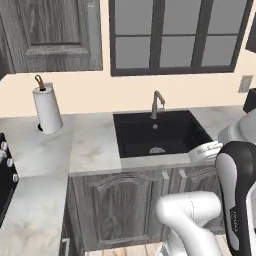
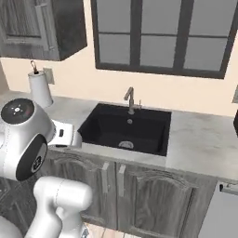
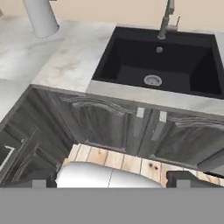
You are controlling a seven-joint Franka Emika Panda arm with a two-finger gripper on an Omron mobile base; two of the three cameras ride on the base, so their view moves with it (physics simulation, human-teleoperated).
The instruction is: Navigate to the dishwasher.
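paper towel roll [image 1: 47, 110] on counter, faucet [image 1: 157, 103] behind open sink basin [image 1: 160, 132]

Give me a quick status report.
Claw open, holding nothing. Dishwasher at lower right, beyond the sink cabinet doors. Nothing blocking.

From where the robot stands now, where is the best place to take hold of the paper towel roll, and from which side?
Grip the paper towel roll around its middle, pincer coming level from the front. It stands upright on the counter close to the wall, so its round sides face the room; the top holds a loop.
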